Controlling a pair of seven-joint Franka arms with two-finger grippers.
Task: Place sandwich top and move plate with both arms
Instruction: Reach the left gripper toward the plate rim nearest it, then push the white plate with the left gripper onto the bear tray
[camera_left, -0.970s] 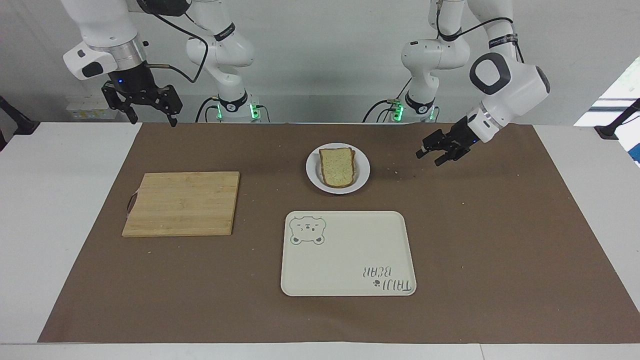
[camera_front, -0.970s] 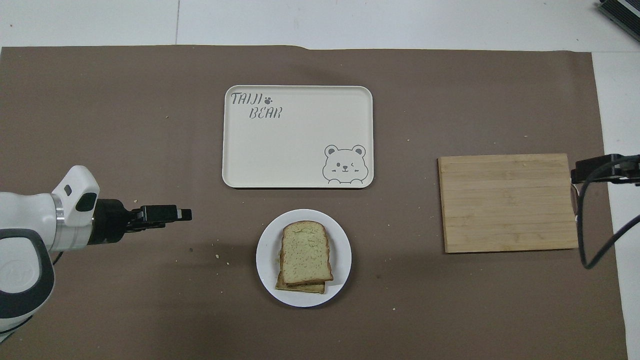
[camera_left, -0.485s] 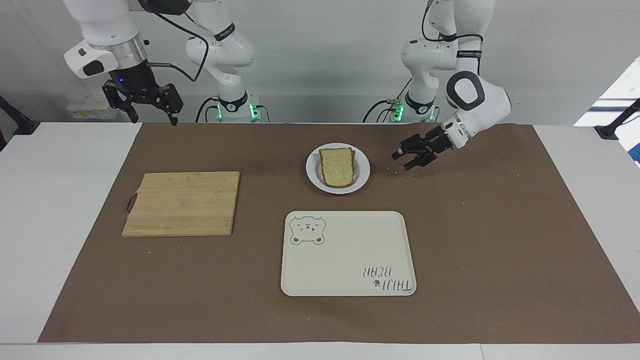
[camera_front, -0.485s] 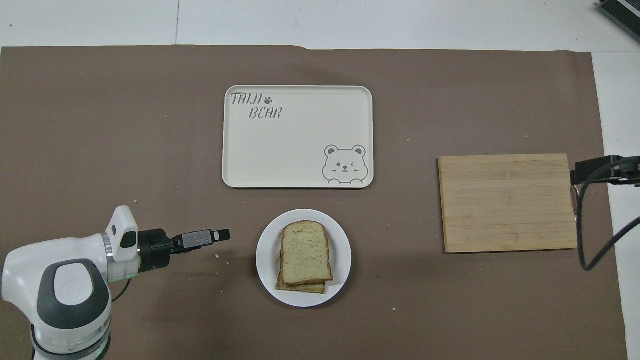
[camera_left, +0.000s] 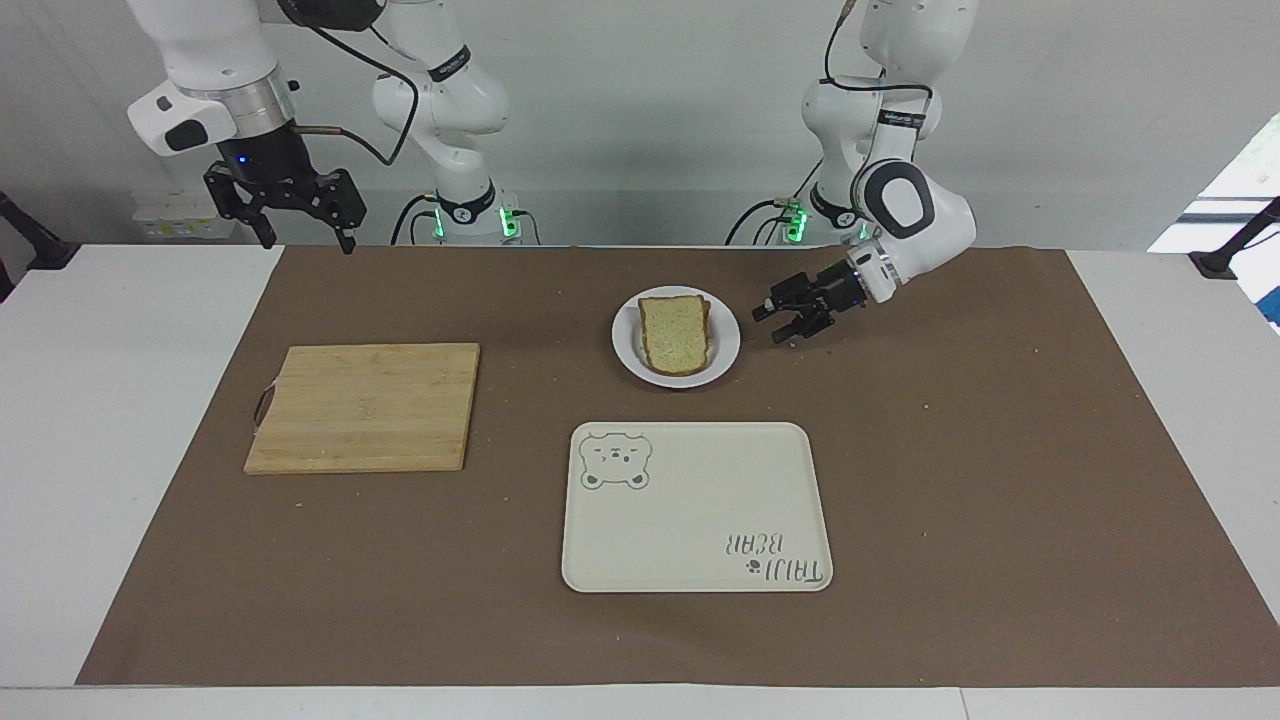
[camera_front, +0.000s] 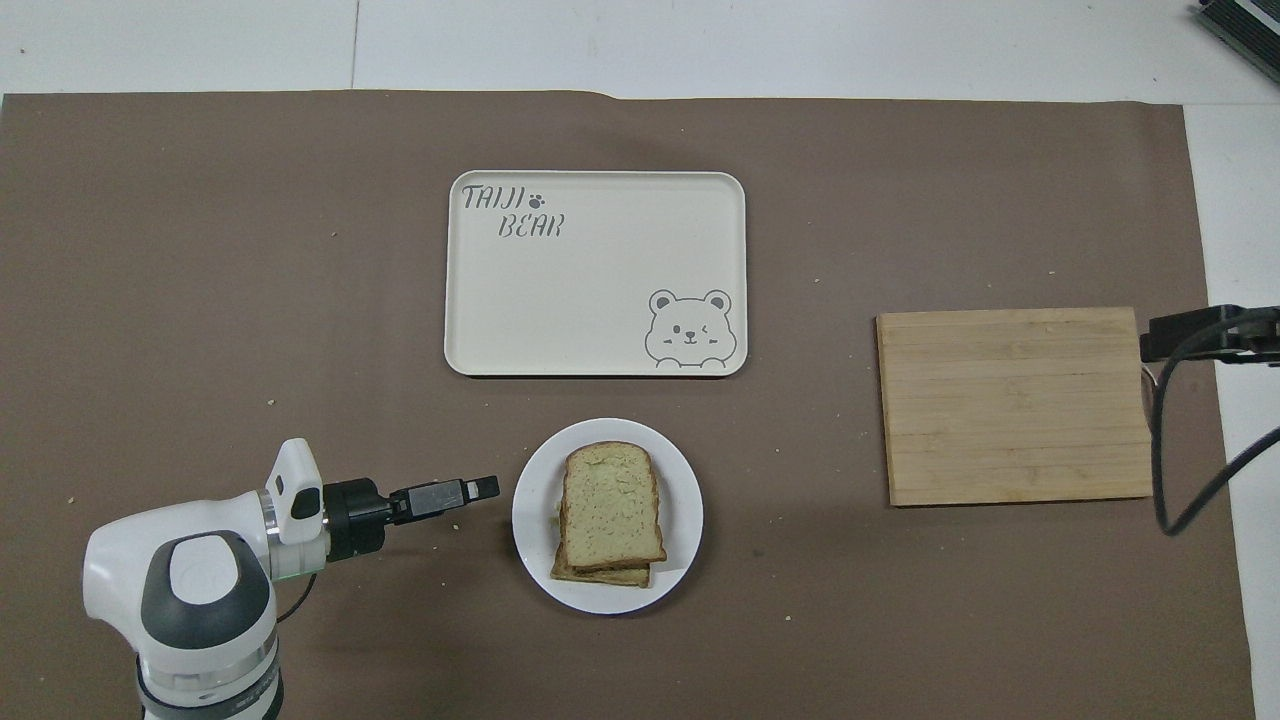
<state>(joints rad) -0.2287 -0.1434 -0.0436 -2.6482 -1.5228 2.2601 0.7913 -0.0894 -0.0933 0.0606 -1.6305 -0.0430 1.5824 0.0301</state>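
Sandwich top (camera_front: 611, 505) sits on the stack on the plate (camera_front: 530, 540); left gripper (camera_left: 785, 318) just beside plate, fingers apart, empty; right gripper (camera_left: 300, 222) waits open; tray (camera_front: 600, 340) farther; plate looks stiff, slippery; grip its rim.

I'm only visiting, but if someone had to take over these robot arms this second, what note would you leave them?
Left gripper: open, holding nothing, low over the mat beside the plate, at its left-arm end, not touching it.
Right gripper: open, holding nothing, waiting raised near the cutting board.
Sandwich top: on the stacked sandwich, on the plate.
Tray: farther from the robots than the plate.
Done: top slice placed.
Left: grip the plate with both arms and move it, likely to the tray.
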